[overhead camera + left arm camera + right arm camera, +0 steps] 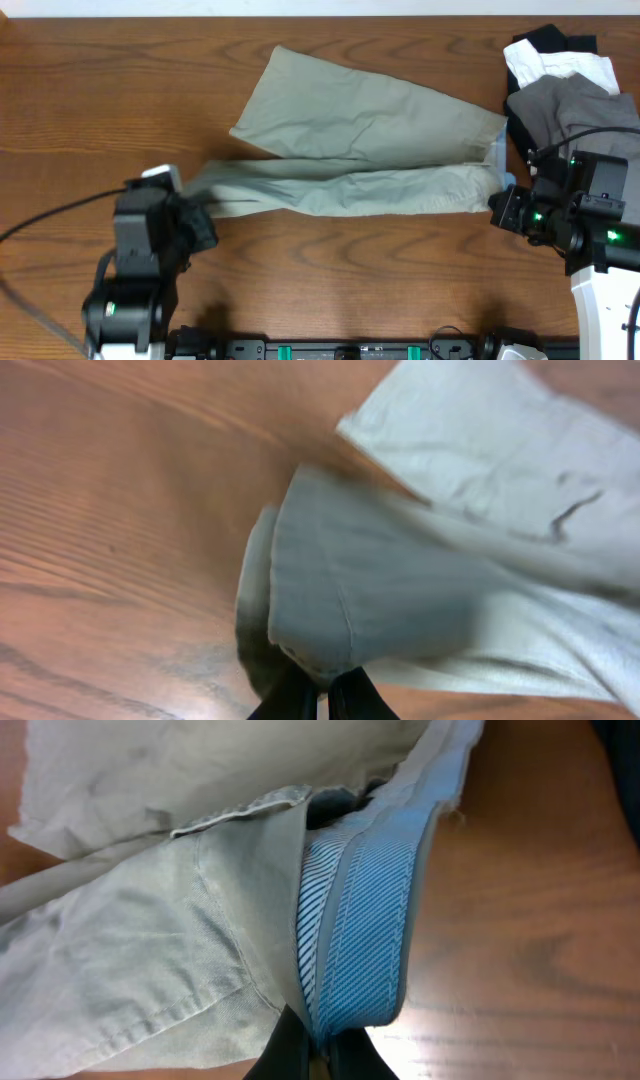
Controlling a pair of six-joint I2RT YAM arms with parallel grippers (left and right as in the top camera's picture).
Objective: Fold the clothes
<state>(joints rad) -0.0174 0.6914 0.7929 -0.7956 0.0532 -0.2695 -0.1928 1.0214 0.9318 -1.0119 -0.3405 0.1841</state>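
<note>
**Item:** khaki-green shorts [370, 150], one pair. Mid-table [100, 100], far leg lying flat, near leg held up, waist toward 3 o'clock. The near leg is drawn out toward 9 o'clock; the far leg splays toward 11 o'clock.

**Holds:** The left gripper [200, 215] is at the 9 o'clock end, fingers pressed together on the near leg's hem, and the wrist view shows cloth bunched over the fingertips [300, 700]. The right gripper [500, 205] is at the 3 o'clock end, pinching the waist edge where the blue striped waistband lining [360, 950] turns outward.

**Step, as judged:** lengthwise fold, near leg carried over far leg.

**Handling notes:**
- Hold both ends up together and keep the span taut so the middle does not sag or drag.
- Travel toward 12 o'clock and lay the near edge along the far edge.
- The legs diverge, so the left end likely needs the longer sweep.
- Release only once the cloth rests flat.

**Adjacent:** grey garment [570, 110], white garment [560, 68] and black garment [550, 42], heaped at 2 o'clock close to the waist. Keep the right arm's path off them.
</note>
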